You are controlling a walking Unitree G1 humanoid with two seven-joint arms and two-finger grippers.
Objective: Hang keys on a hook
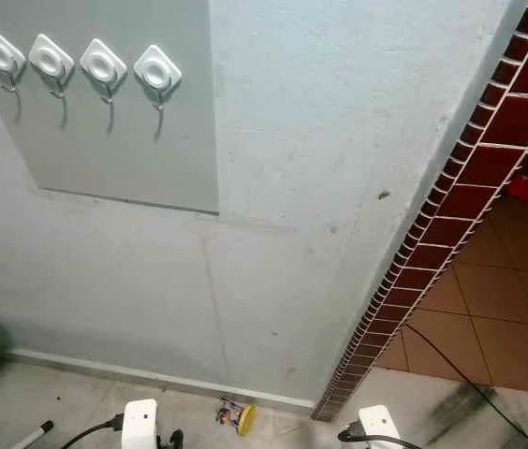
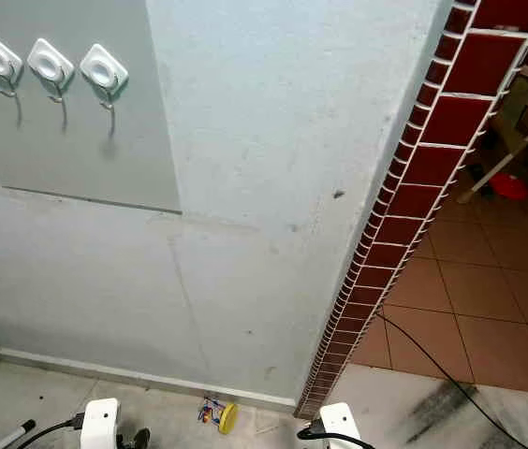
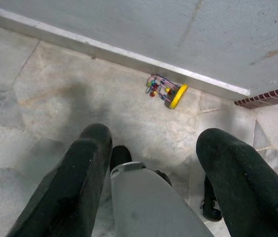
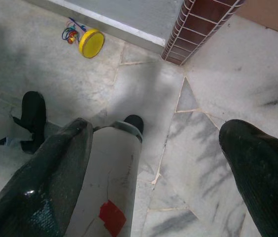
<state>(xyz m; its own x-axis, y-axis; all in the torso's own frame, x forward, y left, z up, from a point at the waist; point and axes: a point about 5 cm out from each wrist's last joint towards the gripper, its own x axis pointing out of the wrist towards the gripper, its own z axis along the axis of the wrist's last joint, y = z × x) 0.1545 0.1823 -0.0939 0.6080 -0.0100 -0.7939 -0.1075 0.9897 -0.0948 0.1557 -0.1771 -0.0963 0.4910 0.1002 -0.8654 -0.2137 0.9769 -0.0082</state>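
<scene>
Left eye view: pale plastered wall [image 1: 339, 140] straight ahead, a smoother grey panel [image 1: 133, 150] set into it. Four white adhesive hooks [image 1: 101, 65] in a row along the panel's top, all bare. Wall ends at a corner edged in dark red tiles [image 1: 461, 201]; beyond it, terracotta floor tiles [image 1: 507, 309] with a black cable [image 1: 451, 365] running across. At the wall's foot, on grey marble floor [image 1: 58, 398], lie the keys [image 1: 234, 414], a coloured bunch with a round yellow tag, close to the white skirting.

Right eye view: same scene. White chair legs [image 2: 517, 140] and something red on the floor past the tiled corner.

Left wrist view: left gripper [image 3: 158, 163] hangs low over the marble, its two black fingers [image 3: 80, 187] spread wide, nothing between them. Keys lie ahead by the skirting, well apart from it.

Right wrist view: right gripper [image 4: 163, 163] likewise low, fingers [image 4: 262, 168] apart and empty. Keys rest near the tiled corner's base. Floor is irregular marble slabs with pale joints.
</scene>
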